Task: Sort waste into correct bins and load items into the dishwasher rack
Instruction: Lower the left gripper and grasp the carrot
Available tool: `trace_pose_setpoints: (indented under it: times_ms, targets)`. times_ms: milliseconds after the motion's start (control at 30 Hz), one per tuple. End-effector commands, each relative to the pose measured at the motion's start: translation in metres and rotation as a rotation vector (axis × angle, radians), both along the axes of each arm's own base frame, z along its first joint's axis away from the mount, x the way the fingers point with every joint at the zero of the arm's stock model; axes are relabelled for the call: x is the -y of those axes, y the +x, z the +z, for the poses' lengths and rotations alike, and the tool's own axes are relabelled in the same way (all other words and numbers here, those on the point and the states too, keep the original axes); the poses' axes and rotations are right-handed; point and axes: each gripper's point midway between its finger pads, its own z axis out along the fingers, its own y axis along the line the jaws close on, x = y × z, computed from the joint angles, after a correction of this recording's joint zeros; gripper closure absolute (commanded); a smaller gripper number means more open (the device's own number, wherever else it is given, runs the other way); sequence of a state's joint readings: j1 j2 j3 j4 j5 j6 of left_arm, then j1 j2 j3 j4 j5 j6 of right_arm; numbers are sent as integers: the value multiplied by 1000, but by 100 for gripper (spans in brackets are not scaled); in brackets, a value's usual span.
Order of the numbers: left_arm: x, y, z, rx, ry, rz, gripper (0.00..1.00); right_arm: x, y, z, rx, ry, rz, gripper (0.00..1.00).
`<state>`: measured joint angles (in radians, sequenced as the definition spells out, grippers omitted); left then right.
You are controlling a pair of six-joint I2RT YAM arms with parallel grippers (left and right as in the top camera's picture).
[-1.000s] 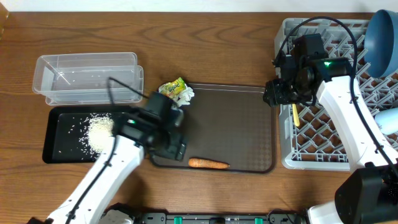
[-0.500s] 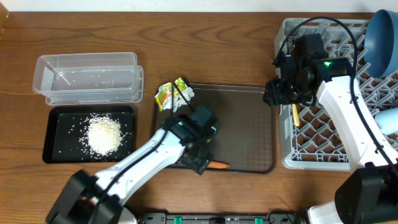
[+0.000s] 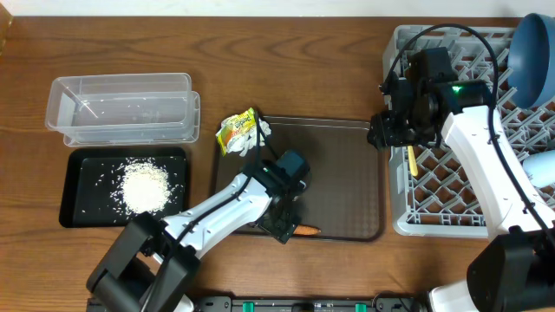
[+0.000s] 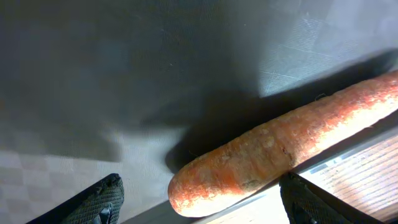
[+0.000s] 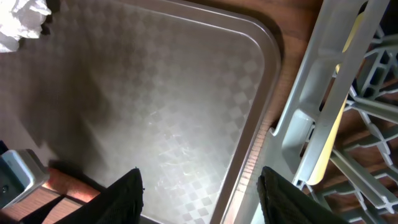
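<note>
At the near edge of the surface, my left fingers [image 4: 102, 200] stand spread to either side of the carrot [image 4: 273, 158], which lies along the near rim of the brown tray [image 3: 347, 173]. Farther back, rice [image 3: 145, 186] sits in the black tray [image 3: 78, 208] toward the left edge. My right fingers [image 5: 127, 193], spread and empty, hover over the brown tray's right rim beside the rack [image 3: 451, 217], which holds the yellow spoon [image 3: 411, 161]. Toward the far edge lie the wrapper [image 3: 232, 134] and white paper [image 3: 262, 130] at the brown tray's far left corner, the clear tub [image 3: 121, 108], and the dark-blue bowl [image 3: 533, 52] at the rack's far right corner.
</note>
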<state>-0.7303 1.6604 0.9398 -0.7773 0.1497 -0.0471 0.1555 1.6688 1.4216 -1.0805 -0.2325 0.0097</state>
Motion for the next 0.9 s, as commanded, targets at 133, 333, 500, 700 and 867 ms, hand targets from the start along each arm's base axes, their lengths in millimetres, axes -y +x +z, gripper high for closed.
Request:
trace_pose_setpoints:
  times_ms: [133,333,500,700,867]
  targets:
    - [1,4,-10,-2,23,-16,18,-5,-2,-4,-10,-2,32,42]
    - [2,6,-18,-7,28,-16,18,-5,-4,-4,-16,-3,32,42]
    - [10,14,-18,27,-3,-15,33,-5,-4,-4,-16,-3,31,43]
    - [11,15,-18,31,-6,-15,50,-5,-4,-4,-18,-4,31,43]
    - [11,15,-18,31,-6,-15,56,-5,-4,-4,-18,-4,31,43]
